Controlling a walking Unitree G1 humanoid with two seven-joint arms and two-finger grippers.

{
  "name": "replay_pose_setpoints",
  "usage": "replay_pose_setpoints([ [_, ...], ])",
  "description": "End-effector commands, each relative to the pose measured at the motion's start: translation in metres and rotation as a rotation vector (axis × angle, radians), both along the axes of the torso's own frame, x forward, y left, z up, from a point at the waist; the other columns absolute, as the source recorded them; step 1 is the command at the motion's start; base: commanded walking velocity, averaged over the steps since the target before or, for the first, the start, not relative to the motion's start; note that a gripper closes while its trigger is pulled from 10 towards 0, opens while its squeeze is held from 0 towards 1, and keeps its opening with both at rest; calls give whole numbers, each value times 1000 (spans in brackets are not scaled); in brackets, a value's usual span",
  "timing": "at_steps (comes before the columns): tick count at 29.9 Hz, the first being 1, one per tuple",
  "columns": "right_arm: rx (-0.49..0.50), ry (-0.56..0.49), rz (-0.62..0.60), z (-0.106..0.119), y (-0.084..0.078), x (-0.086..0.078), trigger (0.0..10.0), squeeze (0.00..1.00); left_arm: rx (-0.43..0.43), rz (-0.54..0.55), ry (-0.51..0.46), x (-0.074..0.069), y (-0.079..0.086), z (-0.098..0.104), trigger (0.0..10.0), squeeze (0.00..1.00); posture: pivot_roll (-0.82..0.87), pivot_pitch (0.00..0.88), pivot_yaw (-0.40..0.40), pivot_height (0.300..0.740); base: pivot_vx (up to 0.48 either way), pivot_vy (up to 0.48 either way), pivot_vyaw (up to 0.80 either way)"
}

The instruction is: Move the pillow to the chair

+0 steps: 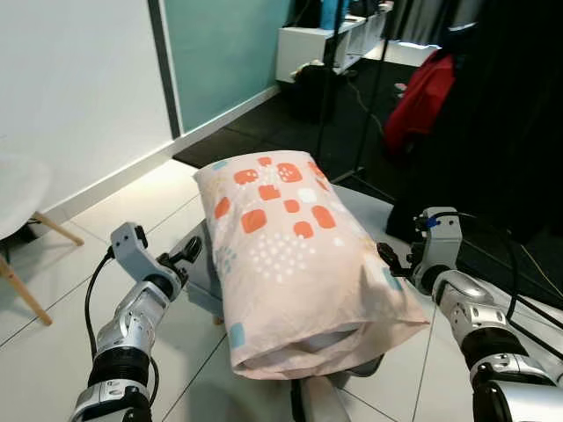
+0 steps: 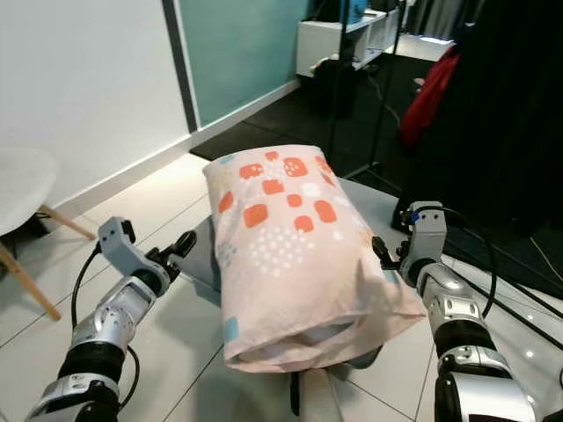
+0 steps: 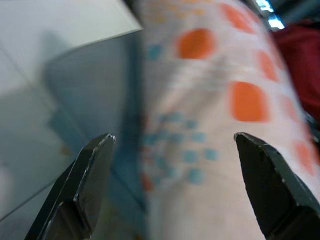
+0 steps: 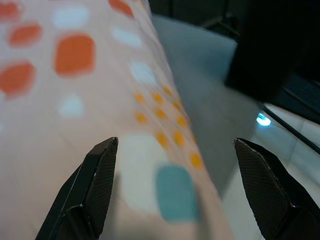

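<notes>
A pale pink pillow (image 1: 290, 264) with orange squares and white and teal dots lies on a grey seat (image 1: 201, 259) straight ahead of me. My left gripper (image 1: 188, 252) stands open beside the pillow's left side, its black fingers (image 3: 85, 180) spread before the fabric (image 3: 210, 120). On the other flank my right gripper (image 1: 388, 258) is also open, close against the pillow's right edge (image 4: 125, 125), with nothing between its fingers (image 4: 97, 185). A white chair (image 1: 16, 198) with wooden legs stands at the far left.
White tiled floor (image 1: 53, 272) surrounds the seat. A white wall and a teal glass panel (image 1: 224, 53) rise at the back left. A red garment (image 1: 422, 101) hangs at the back right beside dark hanging cloth and thin black stand legs. Cables cross the floor at right.
</notes>
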State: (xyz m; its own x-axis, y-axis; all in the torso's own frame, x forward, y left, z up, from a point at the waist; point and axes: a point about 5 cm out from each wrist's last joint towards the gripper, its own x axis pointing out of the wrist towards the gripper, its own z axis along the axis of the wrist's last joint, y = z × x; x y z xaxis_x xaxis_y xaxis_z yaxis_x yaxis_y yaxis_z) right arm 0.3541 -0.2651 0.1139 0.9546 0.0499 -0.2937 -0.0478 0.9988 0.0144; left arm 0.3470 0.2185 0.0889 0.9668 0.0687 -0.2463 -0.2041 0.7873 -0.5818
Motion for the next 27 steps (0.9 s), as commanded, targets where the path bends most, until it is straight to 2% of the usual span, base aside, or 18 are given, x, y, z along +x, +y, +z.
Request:
replay_pose_setpoints([
  [1, -42, 50, -31, -6, -10, -6, 10000, 0, -1, 86, 43, -5, 18, -6, 10000, 0, -317, 83, -59, 470, 0, 0, 0],
  [2, -62, 71, -60, -8, -16, -9, 10000, 0, -21, 95, 44, -6, 20, -6, 10000, 0, -319, 86, -60, 465, 0, 0, 0],
  [4, -62, 71, -60, -8, -16, -9, 10000, 0, -21, 95, 44, -6, 20, -6, 10000, 0, -319, 86, -60, 465, 0, 0, 0],
  [6, -79, 93, -117, -10, -28, -15, 10000, 0, -53, 75, 24, -4, 18, -5, 10000, 0, -330, 97, -60, 455, 0, 0, 0],
  [13, -61, 71, -115, -11, -28, -18, 10000, 0, -61, 57, 17, -1, 12, -5, 10000, 0, -336, 92, -57, 450, 0, 0, 0],
  [15, -44, 56, -60, -12, -15, -14, 10000, 0, -72, 40, -1, 4, 7, 0, 10000, 0, -324, 101, -64, 450, 0, 0, -766],
  [17, -44, 56, -60, -12, -15, -14, 10000, 0, -72, 40, -1, 4, 7, 0, 10000, 0, -324, 101, -64, 450, 0, 0, -763],
  [19, -21, 44, -30, -8, -3, -8, 10000, 0, -79, 25, -16, 8, 5, 5, 10000, 0, -310, 98, -57, 450, 0, 0, -753],
  [20, -21, 44, -30, -8, -3, -8, 10000, 0, -79, 25, -16, 8, 5, 5, 10000, 0, -310, 98, -57, 450, 0, 0, -750],
  [23, -12, 37, -25, -6, 2, -5, 10000, 0, -67, 26, -8, 9, 6, 6, 10000, 0, -302, 97, -57, 450, 0, 0, -744],
  [27, 35, 4, 12, -3, 17, 1, 10000, 0, -39, 90, 20, 7, 15, 4, 10000, 0, -288, 90, -61, 450, 0, 0, -538],
])
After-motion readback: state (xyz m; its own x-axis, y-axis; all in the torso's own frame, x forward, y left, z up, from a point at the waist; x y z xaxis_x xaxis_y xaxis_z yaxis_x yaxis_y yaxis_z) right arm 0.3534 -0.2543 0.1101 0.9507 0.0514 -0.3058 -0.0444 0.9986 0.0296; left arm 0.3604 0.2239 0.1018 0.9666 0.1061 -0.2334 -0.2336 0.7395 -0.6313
